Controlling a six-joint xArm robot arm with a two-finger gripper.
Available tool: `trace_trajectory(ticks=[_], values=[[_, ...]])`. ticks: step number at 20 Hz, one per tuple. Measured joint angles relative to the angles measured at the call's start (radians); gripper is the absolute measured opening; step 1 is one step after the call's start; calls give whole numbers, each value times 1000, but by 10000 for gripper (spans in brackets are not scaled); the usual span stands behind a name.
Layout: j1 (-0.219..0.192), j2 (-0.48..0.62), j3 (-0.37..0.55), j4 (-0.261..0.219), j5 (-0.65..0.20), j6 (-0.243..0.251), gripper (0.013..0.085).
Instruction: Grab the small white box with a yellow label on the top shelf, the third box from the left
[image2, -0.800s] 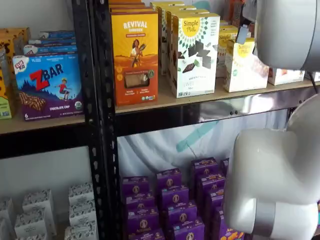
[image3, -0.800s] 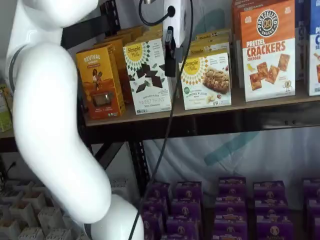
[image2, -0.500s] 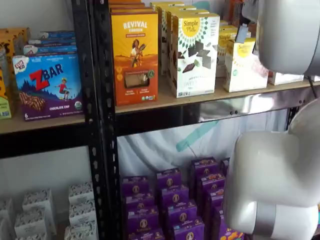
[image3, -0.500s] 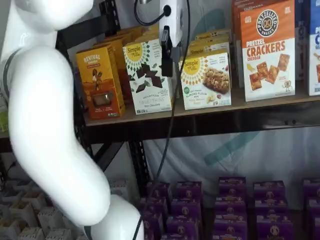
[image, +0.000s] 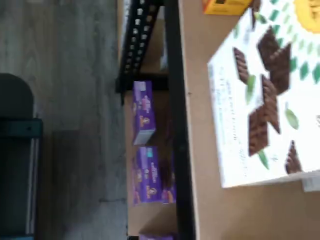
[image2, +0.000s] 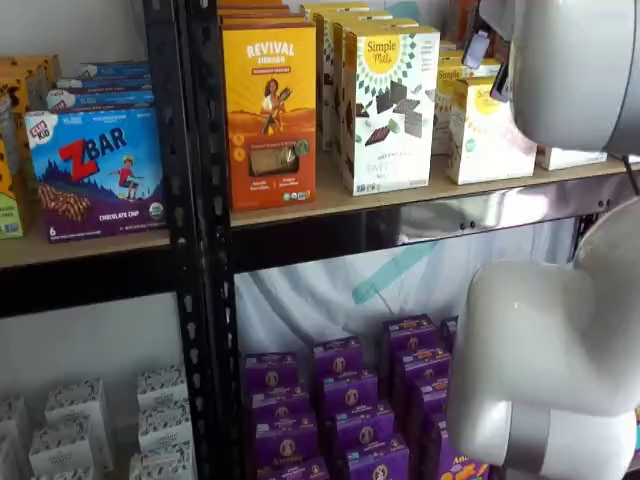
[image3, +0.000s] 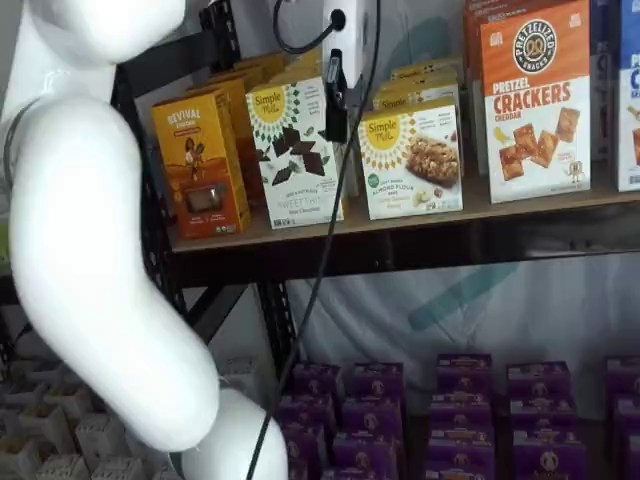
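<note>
The small white box (image3: 412, 160) with a yellow round logo stands on the top shelf (image3: 520, 208), right of the taller white Simple Mills box (image3: 293, 150). In a shelf view the small box (image2: 488, 135) is partly covered by my arm. My gripper (image3: 336, 120) hangs from the view's top edge in front of the gap between these two boxes. Its black fingers show side-on with no plain gap and nothing in them. The wrist view shows the tall Simple Mills box (image: 265, 100) on the tan board (image: 200, 165); the small box is not in it.
An orange Revival box (image3: 200, 165) stands at the shelf's left and an orange-and-white crackers box (image3: 535, 100) at its right. Purple boxes (image3: 460, 410) fill the level below. A ZBar box (image2: 95, 170) sits on the neighbouring shelf. My white arm (image3: 95, 250) fills the left foreground.
The gripper has risen a little in front of the top shelf. The arm's white links have shifted slightly. No box has moved.
</note>
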Motion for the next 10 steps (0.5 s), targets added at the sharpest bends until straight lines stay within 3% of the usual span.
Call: trace_trajectory(ticks=[7,10], values=[[8,57,-12,7,-94,-11,850],[20,92,-29,-15,-119,-14,850]])
